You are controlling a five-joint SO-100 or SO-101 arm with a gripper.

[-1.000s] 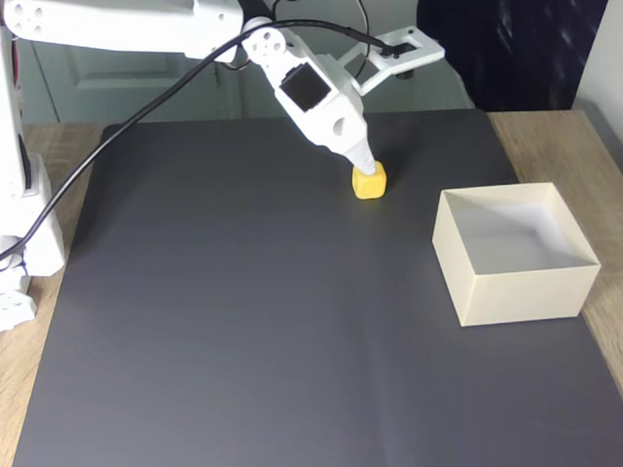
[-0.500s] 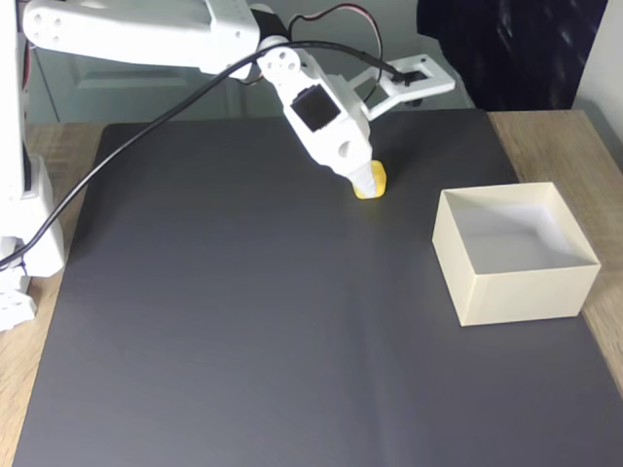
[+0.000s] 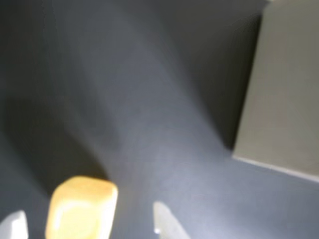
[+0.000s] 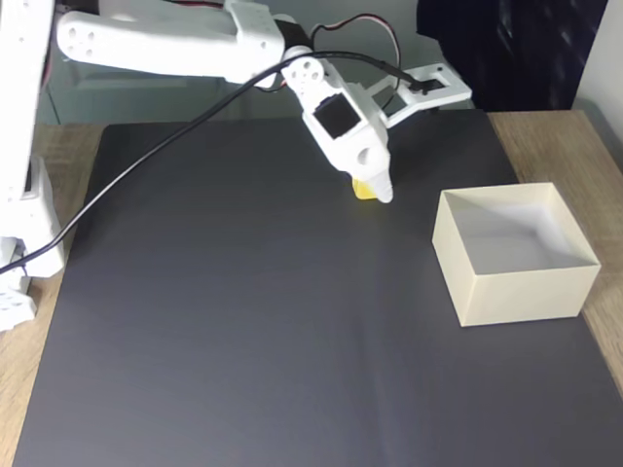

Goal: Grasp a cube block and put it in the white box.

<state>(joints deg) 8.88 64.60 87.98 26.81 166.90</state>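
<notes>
In the fixed view the yellow cube block [image 4: 361, 189] rests on the dark mat, mostly covered by my gripper [image 4: 376, 193], which points down right over it. The blurred wrist view has the cube [image 3: 82, 208] between my two white fingertips [image 3: 167, 224], nearer the left one, with a gap to the right one. The gripper [image 3: 89, 228] is open around the cube. The white box [image 4: 516, 292] stands to the right of the cube in the fixed view, its inside bare. One of its walls [image 3: 284, 99] fills the upper right of the wrist view.
A dark grey mat [image 4: 243, 321] covers most of the wooden table [image 4: 555, 136]. The arm's white base [image 4: 24, 195] and a black cable [image 4: 117, 165] are at the left. The wrist camera bracket [image 4: 433, 86] sticks out above the gripper.
The arm has swung right and reached farther out; the fingertip slid from the back of the cube to its right front, so the cube is now mostly covered. The cube has stayed in place.
</notes>
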